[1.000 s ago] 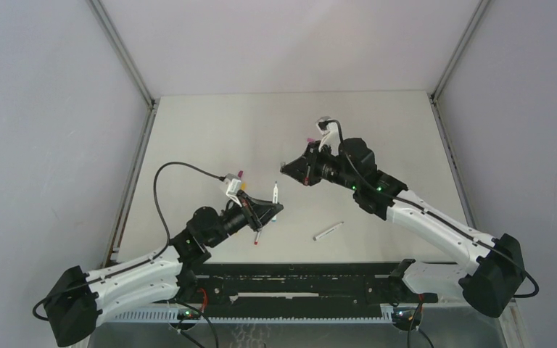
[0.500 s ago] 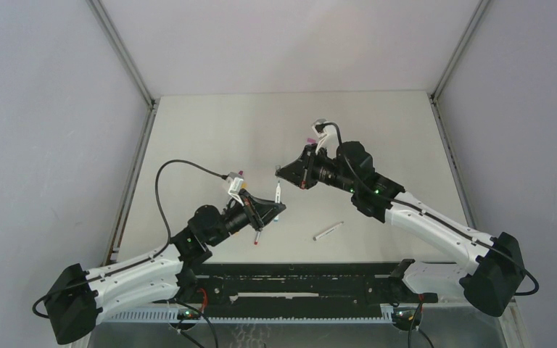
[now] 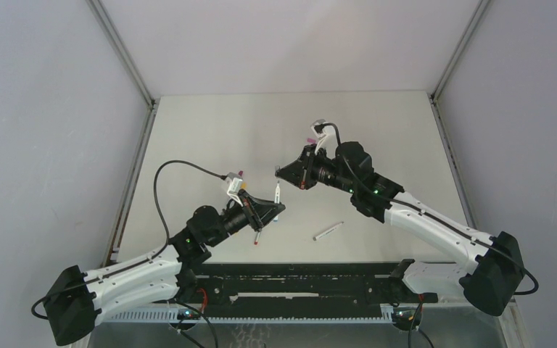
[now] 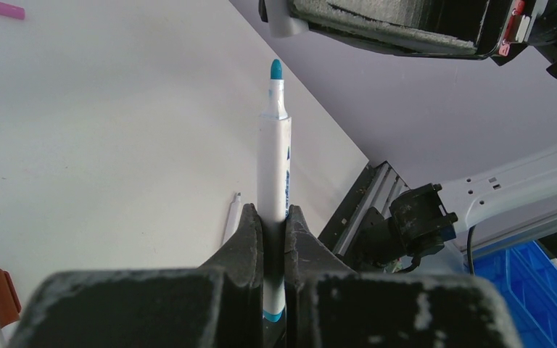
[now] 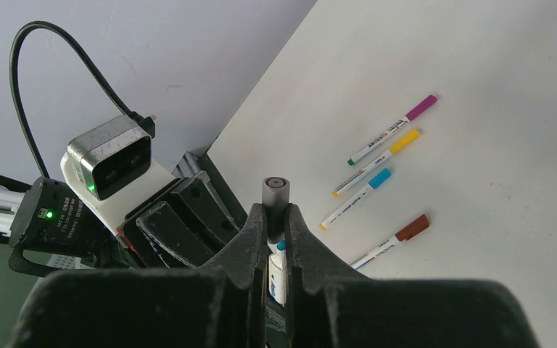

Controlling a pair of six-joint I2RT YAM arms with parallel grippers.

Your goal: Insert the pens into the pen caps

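Note:
My left gripper (image 3: pixel 273 209) is shut on a white pen (image 4: pixel 275 145), which stands upright with its bare teal tip (image 4: pixel 276 69) pointing at the right gripper. My right gripper (image 3: pixel 283 172) is shut on a small grey pen cap (image 5: pixel 275 191) and holds it in the air just beyond the pen's tip. In the right wrist view the teal tip (image 5: pixel 281 246) shows between my fingers, just under the cap. The cap is not on the tip.
Capped pens lie on the table in the right wrist view: magenta (image 5: pixel 393 129), yellow (image 5: pixel 377 161), blue (image 5: pixel 357 197) and brown (image 5: pixel 392 241). An uncapped pen (image 3: pixel 328 230) lies near the front rail. A pink cap (image 4: pixel 6 9) lies farther back.
My right gripper has moved only slightly with the grey cap, closer to the pen's tip. The left gripper has stayed almost in place.

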